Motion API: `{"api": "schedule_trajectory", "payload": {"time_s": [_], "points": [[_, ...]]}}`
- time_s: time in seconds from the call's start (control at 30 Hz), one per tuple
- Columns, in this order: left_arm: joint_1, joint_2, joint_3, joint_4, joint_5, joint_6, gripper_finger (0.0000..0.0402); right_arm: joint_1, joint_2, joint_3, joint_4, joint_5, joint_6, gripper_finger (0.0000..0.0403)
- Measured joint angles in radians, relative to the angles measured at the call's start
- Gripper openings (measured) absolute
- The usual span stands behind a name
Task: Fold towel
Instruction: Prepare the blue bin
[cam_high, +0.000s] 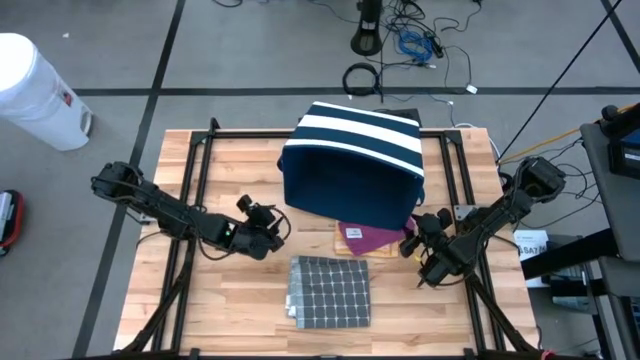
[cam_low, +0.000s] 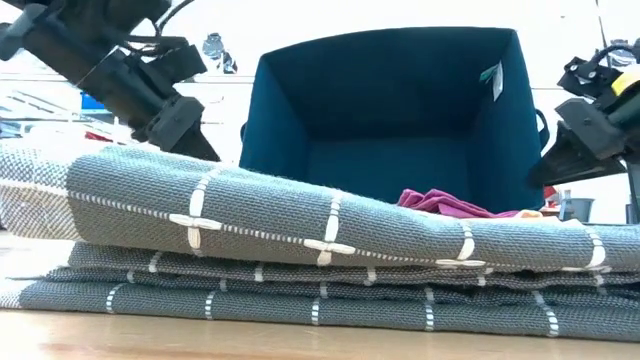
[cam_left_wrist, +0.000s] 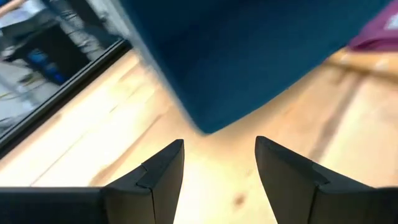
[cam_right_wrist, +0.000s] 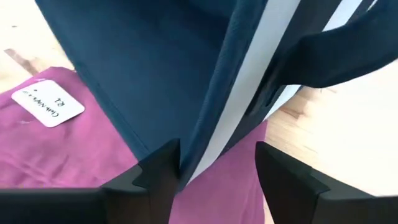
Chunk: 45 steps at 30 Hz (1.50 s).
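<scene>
While I've got both arms moving mid-frame, the folded grey grid-patterned towel (cam_high: 331, 292) sits bottom centre on the wooden table (cam_high: 240, 300). Left gripper (cam_high: 268, 228) and right gripper (cam_high: 418, 238) are both half open, holding nothing, flanking the tipped navy striped fabric bin (cam_high: 352, 160) with a magenta cloth (cam_high: 375, 238) spilling out.

Overhead looks down; low view level; both share bin (cam_high: 352, 160).
</scene>
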Motion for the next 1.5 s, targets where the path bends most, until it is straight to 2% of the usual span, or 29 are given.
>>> {"api": "schedule_trajectory", "payload": {"time_s": [0.13,0.27,0.33,0.6,0.77,0.97,1.1,1.17,1.33,1.5], "points": [[-0.01,0.0,0.0,-0.094,-0.051,-0.086,0.0204,-0.031,0.0,-0.013,-0.001,-0.035,0.01,0.0149],[-0.02,0.0,0.0,-0.092,-0.097,-0.096,0.0204,-0.036,0.0,-0.019,0.022,-0.058,-0.027,0.0044],[-0.015,0.0,0.0,-0.08,-0.103,-0.096,0.0204,-0.036,-0.007,-0.019,0.039,-0.065,-0.05,0.0015],[-0.014,0.0,0.0,0.014,-0.047,-0.062,0.0204,0.007,-0.141,0.014,0.049,-0.067,-0.091,0.0004],[0.002,0.0,0.0,0.113,-0.007,-0.02,0.0204,0.021,-0.257,0.067,0.042,-0.032,-0.199,0.0002],[0.011,0.0,0.0,0.114,-0.007,-0.023,0.0204,0.021,-0.34,0.14,0.031,-0.045,-0.327,0.0001],[-0.042,0.001,-0.002,0.193,-0.013,0.128,0.0204,0.022,-0.378,0.17,0.012,-0.058,-0.364,0.0001],[-0.086,0.001,-0.002,0.224,-0.051,0.199,0.0204,0.019,-0.397,0.172,0.007,-0.074,-0.367,0.0],[-0.174,-0.028,0.023,0.155,-0.273,0.285,0.0204,0.013,-0.425,0.173,0.017,-0.077,-0.365,0.0],[-0.253,-0.054,0.04,0.159,-0.411,0.425,0.0204,0.007,-0.444,0.174,0.024,-0.082,-0.364,0.0]]}}
